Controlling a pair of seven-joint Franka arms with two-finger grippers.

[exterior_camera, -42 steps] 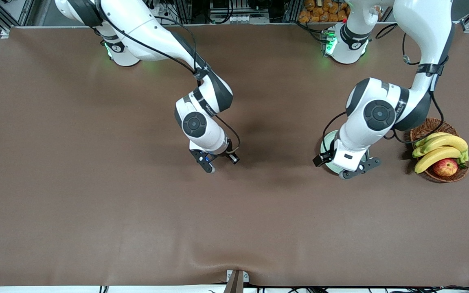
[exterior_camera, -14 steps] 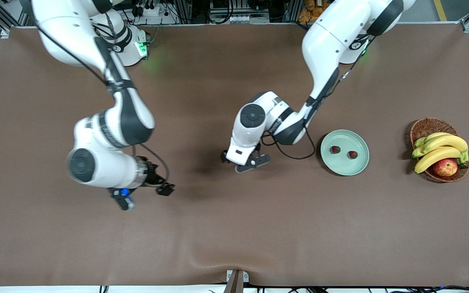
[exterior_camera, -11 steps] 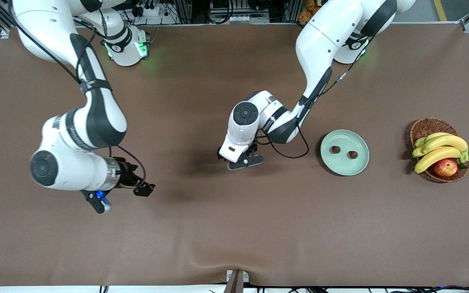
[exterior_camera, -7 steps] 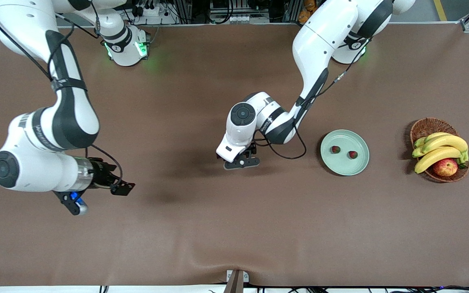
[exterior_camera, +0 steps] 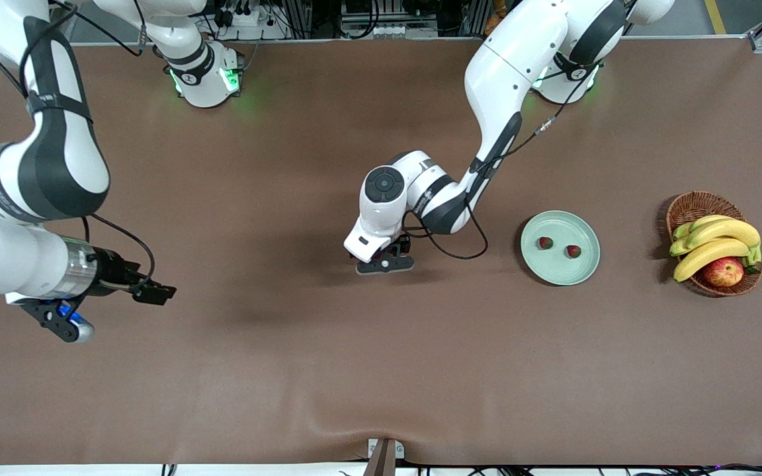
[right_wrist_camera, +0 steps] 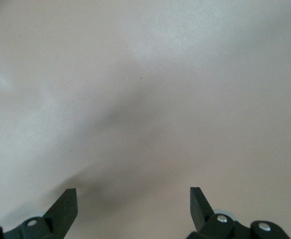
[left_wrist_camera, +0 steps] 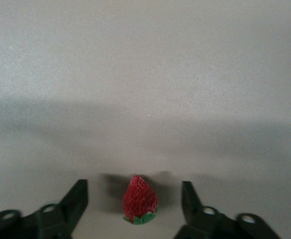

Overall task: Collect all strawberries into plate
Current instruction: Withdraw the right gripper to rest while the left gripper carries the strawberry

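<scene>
Front view: the mint plate point(exterior_camera: 559, 248) lies on the worktop point(exterior_camera: 381, 357) beside the wicker basket point(exterior_camera: 714, 243), toward the left arm's end, with two strawberries point(exterior_camera: 544, 242) on it. The left pincer point(exterior_camera: 384, 264) is down low, well apart from the plate toward the worktop's middle, and hides the third berry, so this view shows neither its fingers' gap nor any contact. The right pincer point(exterior_camera: 104, 307) hangs over bare worktop toward the right arm's end, drawing back. Left wrist view: the third strawberry point(left_wrist_camera: 140, 199) lies on the worktop between the fingers point(left_wrist_camera: 75, 199), which stand apart with a gap on either side and grip nothing. Its tapered, rounded form could squirt out or roll if the fingers meet it off-centre, and a hard squeeze could bruise it; its leafy end is fully in view near the frame edge. Right wrist view: fingers point(right_wrist_camera: 65, 206) spread wide and empty over plain worktop; neither plate nor berry appears.
</scene>
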